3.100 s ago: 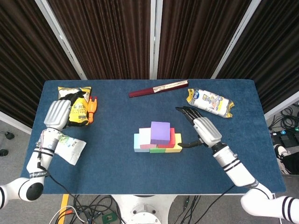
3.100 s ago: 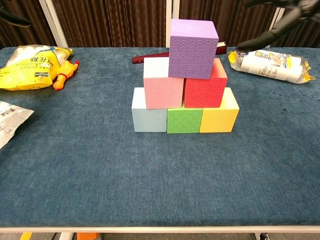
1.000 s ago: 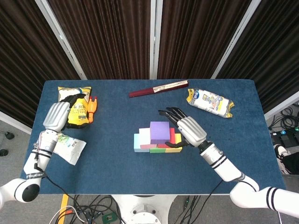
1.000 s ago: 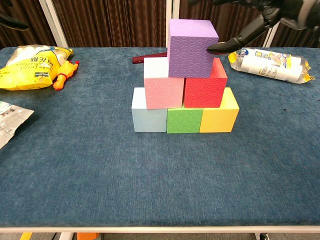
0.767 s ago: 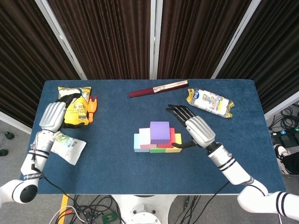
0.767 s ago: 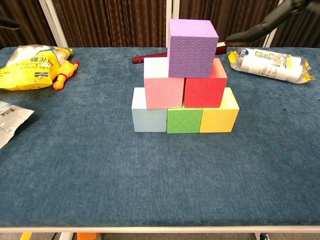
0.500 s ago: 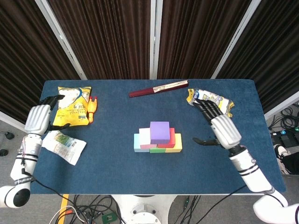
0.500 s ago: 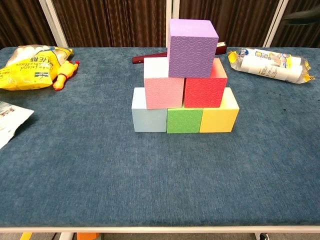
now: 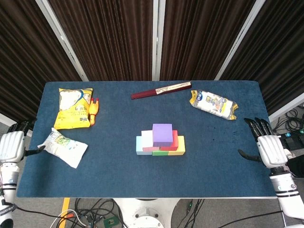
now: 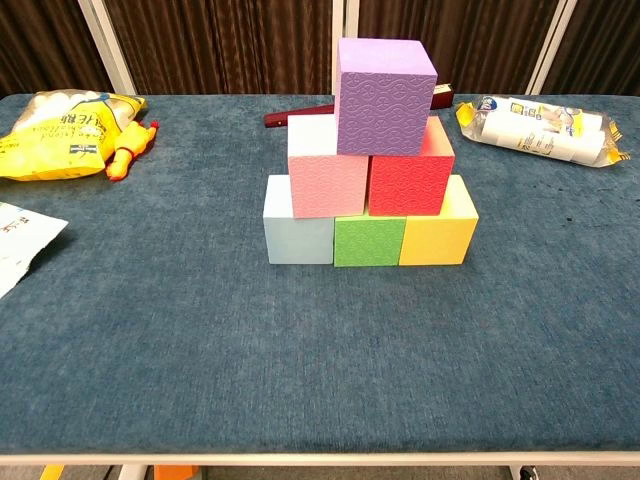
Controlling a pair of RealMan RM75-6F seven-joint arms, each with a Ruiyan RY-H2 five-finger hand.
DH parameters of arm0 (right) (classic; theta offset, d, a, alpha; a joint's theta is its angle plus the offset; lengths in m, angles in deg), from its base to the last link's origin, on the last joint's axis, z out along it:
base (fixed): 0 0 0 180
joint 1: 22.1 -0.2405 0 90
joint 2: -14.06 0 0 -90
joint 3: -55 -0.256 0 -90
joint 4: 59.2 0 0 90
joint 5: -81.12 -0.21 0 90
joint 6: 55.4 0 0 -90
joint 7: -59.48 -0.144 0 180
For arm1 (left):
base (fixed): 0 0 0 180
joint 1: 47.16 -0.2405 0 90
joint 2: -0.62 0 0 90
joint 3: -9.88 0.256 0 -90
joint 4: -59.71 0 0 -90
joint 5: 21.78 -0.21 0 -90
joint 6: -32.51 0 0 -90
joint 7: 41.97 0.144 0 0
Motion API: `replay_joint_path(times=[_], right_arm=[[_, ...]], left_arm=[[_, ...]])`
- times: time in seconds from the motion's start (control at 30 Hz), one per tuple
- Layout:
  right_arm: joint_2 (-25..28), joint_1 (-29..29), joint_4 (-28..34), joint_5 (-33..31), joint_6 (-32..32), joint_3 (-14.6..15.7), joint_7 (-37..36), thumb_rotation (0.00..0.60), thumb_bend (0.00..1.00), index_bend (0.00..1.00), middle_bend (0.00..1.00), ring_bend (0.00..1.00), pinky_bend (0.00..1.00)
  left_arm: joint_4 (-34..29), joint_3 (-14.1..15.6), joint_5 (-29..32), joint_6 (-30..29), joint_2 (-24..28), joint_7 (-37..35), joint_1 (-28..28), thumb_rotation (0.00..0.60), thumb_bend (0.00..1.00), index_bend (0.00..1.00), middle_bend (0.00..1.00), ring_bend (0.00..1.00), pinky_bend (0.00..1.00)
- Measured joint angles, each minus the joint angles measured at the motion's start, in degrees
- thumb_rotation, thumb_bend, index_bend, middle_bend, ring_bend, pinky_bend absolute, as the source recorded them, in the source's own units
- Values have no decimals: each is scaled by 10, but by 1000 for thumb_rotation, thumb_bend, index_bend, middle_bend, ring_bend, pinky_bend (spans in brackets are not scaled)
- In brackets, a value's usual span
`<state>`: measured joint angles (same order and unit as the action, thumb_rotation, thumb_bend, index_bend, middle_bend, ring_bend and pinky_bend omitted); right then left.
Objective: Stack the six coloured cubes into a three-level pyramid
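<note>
Though nothing grips them now, the six cubes look like light foam blocks with an embossed, matte skin, so I judge them easy to hold, slightly yielding and unlikely to slip; the sensible grasp is across two opposite side faces, from above, since any push from the side could topple the pile. They stand in the middle of the counter as a finished-looking pyramid: pale blue cube, green cube and yellow cube touching in a row at the bottom, pink cube and red cube side by side on them, and the purple cube on top, sitting somewhat to the right and overhanging forward. The left hand hangs off the left edge and the right hand off the right edge, both with fingers apart and holding nothing, well apart from the pile. The counter wears a blue, napped cloth that should damp sliding. On it lie a yellow snack bag and an orange toy at far left, a white packet at near left, a dark red folded fan far behind the pile, and a wrapped packet at far right. Dark curtains close the room behind.
</note>
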<state>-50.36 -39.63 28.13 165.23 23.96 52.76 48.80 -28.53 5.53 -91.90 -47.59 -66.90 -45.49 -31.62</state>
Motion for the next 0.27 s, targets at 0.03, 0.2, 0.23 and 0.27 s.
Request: replay_joint_path(times=[0.03, 0.2, 0.23, 0.27], right_arm=[[-10, 6, -11, 3, 3, 3, -3, 600, 101, 0, 68, 0, 0], [-37, 33, -32, 11, 29, 10, -11, 600, 101, 0, 72, 0, 0], [-41, 39, -34, 11, 36, 11, -11, 600, 101, 0, 74, 0, 0], [-44, 45, -35, 11, 41, 12, -10, 600, 101, 0, 78, 0, 0]], left_arm=[[3, 3, -3, -8, -4, -3, -8, 600, 121, 176, 193, 121, 177], [10, 20, -24, -56, -27, -19, -54, 600, 121, 175, 193, 121, 177], [11, 23, -29, -64, -31, -21, -61, 600, 120, 175, 193, 121, 177], [10, 28, -36, -72, -36, -22, -70, 600, 121, 175, 193, 121, 177]])
